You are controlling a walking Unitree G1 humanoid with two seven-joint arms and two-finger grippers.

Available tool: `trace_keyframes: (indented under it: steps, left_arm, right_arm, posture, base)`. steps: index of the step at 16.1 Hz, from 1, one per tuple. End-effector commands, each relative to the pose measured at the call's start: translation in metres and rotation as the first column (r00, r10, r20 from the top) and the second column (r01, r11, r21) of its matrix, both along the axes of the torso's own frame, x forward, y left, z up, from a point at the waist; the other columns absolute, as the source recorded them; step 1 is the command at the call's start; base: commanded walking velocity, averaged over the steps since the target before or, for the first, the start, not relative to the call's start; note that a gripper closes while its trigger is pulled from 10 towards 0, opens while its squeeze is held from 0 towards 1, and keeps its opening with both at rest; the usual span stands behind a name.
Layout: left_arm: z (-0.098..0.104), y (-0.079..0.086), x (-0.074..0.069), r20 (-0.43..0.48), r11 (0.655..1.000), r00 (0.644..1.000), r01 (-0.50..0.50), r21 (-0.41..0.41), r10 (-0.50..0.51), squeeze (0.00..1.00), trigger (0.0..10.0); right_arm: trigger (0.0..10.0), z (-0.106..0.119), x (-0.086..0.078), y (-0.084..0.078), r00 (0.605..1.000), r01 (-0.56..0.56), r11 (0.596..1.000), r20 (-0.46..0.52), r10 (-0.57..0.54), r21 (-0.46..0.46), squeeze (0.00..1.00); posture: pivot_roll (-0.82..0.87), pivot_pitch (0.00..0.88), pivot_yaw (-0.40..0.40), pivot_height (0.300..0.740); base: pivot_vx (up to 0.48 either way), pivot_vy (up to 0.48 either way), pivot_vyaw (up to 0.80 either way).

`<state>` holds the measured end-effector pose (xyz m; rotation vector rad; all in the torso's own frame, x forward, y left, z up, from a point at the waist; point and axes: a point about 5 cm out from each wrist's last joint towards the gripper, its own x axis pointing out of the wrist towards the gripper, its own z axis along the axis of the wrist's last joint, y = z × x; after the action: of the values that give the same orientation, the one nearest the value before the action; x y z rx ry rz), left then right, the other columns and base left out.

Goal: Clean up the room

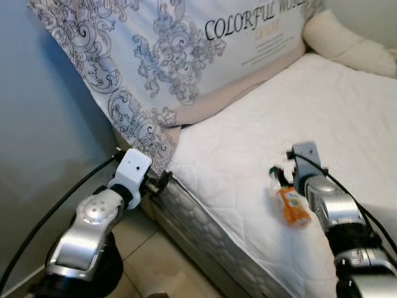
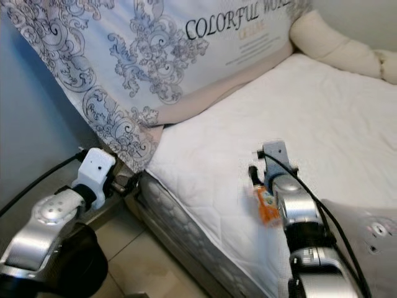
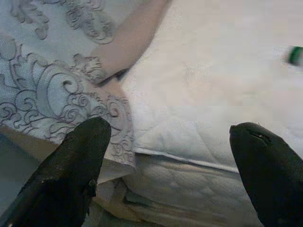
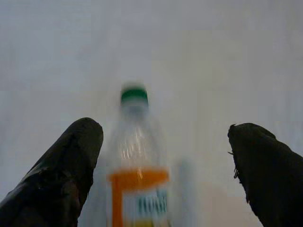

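Note:
A clear plastic bottle (image 1: 291,208) with an orange label and a green cap lies on its side on the white mattress (image 1: 248,136), near the bed's side edge. My right gripper (image 4: 165,137) is open just over it. The bottle (image 4: 137,156) lies between the two black fingers (image 4: 71,161), closer to one of them, and neither finger touches it. My left gripper (image 3: 170,137) is open and empty at the mattress corner, close to the lower corner of the patterned pillow (image 3: 52,90). The bottle's green cap (image 3: 296,55) shows far off in the left wrist view.
A large pillow (image 1: 167,56) with grey scrollwork and printed lettering leans at the head of the bed. A cream bolster (image 1: 347,43) lies at the far right. A grey wall (image 1: 43,124) is on the left. Tiled floor (image 1: 161,261) runs beside the bed.

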<state>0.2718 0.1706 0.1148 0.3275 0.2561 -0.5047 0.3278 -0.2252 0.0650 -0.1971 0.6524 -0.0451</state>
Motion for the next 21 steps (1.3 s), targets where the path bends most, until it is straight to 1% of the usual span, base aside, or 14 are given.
trace_keyframes:
  steps: [1, 2, 3, 6, 9, 10, 11, 12, 13, 14, 15, 16, 18, 21]
  left_arm:
    - [0.003, -0.005, -0.004, -0.022, 0.996, 0.996, 0.088, -0.003, -0.088, 0.00, 10.0]
    - [0.003, -0.004, -0.010, -0.071, 0.983, 0.980, 0.185, 0.003, -0.184, 0.00, 10.0]
    - [0.004, -0.003, -0.011, -0.093, 0.974, 0.970, 0.227, 0.001, -0.226, 0.00, 10.0]
    - [0.008, -0.002, -0.011, -0.121, 0.963, 0.956, 0.267, -0.015, -0.267, 0.00, 10.0]
    - [0.013, 0.000, -0.012, -0.145, 0.956, 0.945, 0.294, -0.014, -0.293, 0.00, 10.0]
    - [0.014, 0.002, -0.014, -0.154, 0.954, 0.942, 0.299, -0.012, -0.297, 0.00, 10.0]
    - [0.015, 0.004, -0.015, -0.163, 0.954, 0.941, 0.300, -0.008, -0.298, 0.00, 10.0]
    - [0.015, 0.005, -0.017, -0.171, 0.953, 0.939, 0.302, -0.005, -0.299, 0.00, 10.0]
    - [0.015, 0.007, -0.020, -0.181, 0.951, 0.936, 0.309, 0.002, -0.303, 0.00, 10.0]
    - [0.016, 0.007, -0.022, -0.189, 0.949, 0.932, 0.315, 0.007, -0.308, 0.00, 10.0]
    - [0.017, 0.009, -0.025, -0.198, 0.947, 0.929, 0.322, 0.009, -0.314, 0.00, 10.0]
    - [0.018, 0.009, -0.025, -0.202, 0.946, 0.927, 0.324, 0.007, -0.316, 0.00, 10.0]
    - [0.020, 0.011, -0.023, -0.208, 0.946, 0.925, 0.325, 0.006, -0.317, 0.00, 10.0]
    - [0.018, 0.009, -0.020, -0.211, 0.944, 0.922, 0.330, -0.006, -0.324, 0.00, 10.0]
  right_arm:
    - [10.0, 0.002, 0.004, -0.006, 0.999, 0.030, 0.998, -0.018, -0.029, 0.046, 0.00]
    - [10.0, -0.005, 0.004, -0.011, 0.997, 0.026, 0.997, -0.079, -0.019, 0.078, 0.00]
    - [10.0, -0.008, 0.004, -0.013, 0.993, 0.013, 0.996, -0.119, -0.003, 0.090, 0.00]
    - [10.0, -0.015, 0.002, -0.009, 0.986, 0.000, 0.989, -0.166, 0.024, 0.147, 0.00]
    - [9.9, -0.035, -0.010, -0.006, 0.973, 0.008, 0.993, -0.231, 0.019, 0.116, 0.00]
    - [9.5, -0.041, -0.015, -0.006, 0.966, 0.004, 0.996, -0.256, 0.019, 0.087, 0.00]
    - [8.7, -0.045, -0.018, -0.007, 0.965, 0.014, 0.999, -0.264, 0.000, 0.053, 0.00]
    - [7.1, -0.049, -0.021, -0.009, 0.965, 0.048, 0.998, -0.258, -0.037, 0.037, 0.00]
    - [4.2, -0.054, -0.026, -0.009, 0.963, 0.099, 0.993, -0.258, -0.079, 0.065, 0.00]
    - [3.1, -0.057, -0.028, -0.008, 0.960, 0.111, 0.991, -0.265, -0.088, 0.075, 0.00]
    - [0.6, -0.061, -0.032, -0.006, 0.955, 0.122, 0.989, -0.281, -0.093, 0.084, 0.00]
    - [0.0, -0.063, -0.034, -0.005, 0.954, 0.122, 0.989, -0.285, -0.093, 0.086, 0.00]
    - [0.0, -0.065, -0.035, -0.003, 0.953, 0.137, 0.984, -0.286, -0.101, 0.110, 0.00]
    - [0.0, -0.062, -0.034, -0.011, 0.946, 0.231, 0.962, -0.264, -0.188, 0.143, 0.00]
  posture:
    - [0.04, 0.000, 0.002, 0.740]
    - [0.05, 0.000, -0.001, 0.740]
    - [0.05, 0.000, -0.004, 0.740]
    - [0.07, 0.000, -0.010, 0.740]
    - [0.11, 0.000, -0.016, 0.740]
    - [0.14, 0.000, -0.018, 0.740]
    - [0.15, 0.000, -0.015, 0.740]
    - [0.15, 0.000, -0.015, 0.740]
    - [0.18, 0.000, -0.011, 0.740]
    - [0.18, 0.000, -0.009, 0.740]
    - [0.19, 0.000, -0.009, 0.740]
    - [0.19, 0.000, -0.009, 0.740]
    - [0.17, 0.000, -0.004, 0.740]
    - [0.16, 0.000, 0.001, 0.740]
  base:
    - [0.000, 0.000, 0.00]
    - [0.000, 0.000, 0.00]
    - [0.000, 0.000, 0.00]
    - [0.000, 0.000, 0.00]
    - [0.000, 0.000, 0.00]
    - [0.000, 0.000, 0.00]
    - [0.000, 0.000, 0.00]
    - [0.000, 0.000, 0.00]
    - [0.000, 0.000, 0.00]
    - [0.000, 0.000, 0.00]
    - [0.000, 0.000, 0.00]
    - [0.000, 0.000, 0.00]
    - [0.000, 0.000, 0.00]
    - [0.000, 0.000, 0.00]
